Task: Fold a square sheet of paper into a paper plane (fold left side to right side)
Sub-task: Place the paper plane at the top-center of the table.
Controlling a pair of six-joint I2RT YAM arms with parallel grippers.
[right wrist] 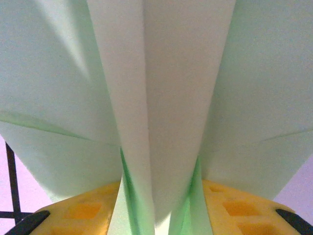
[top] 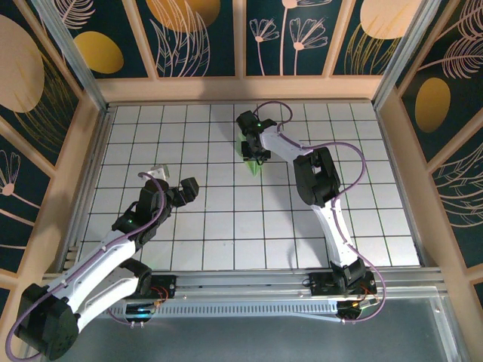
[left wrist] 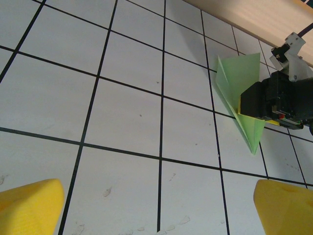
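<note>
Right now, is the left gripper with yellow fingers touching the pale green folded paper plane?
Apart. The left wrist view shows the left gripper over bare grid tiles, with whole tiles between it and the pale green folded paper plane.

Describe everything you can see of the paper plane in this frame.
The plane is thin pale green paper folded into a slim pointed dart with layered creases. It lies toward the far middle of the grid table, tip toward the near edge, wings spread either side of a central ridge. The right gripper sits over it, hiding its middle from above; the yellow pads flank the ridge and touch the paper.
</note>
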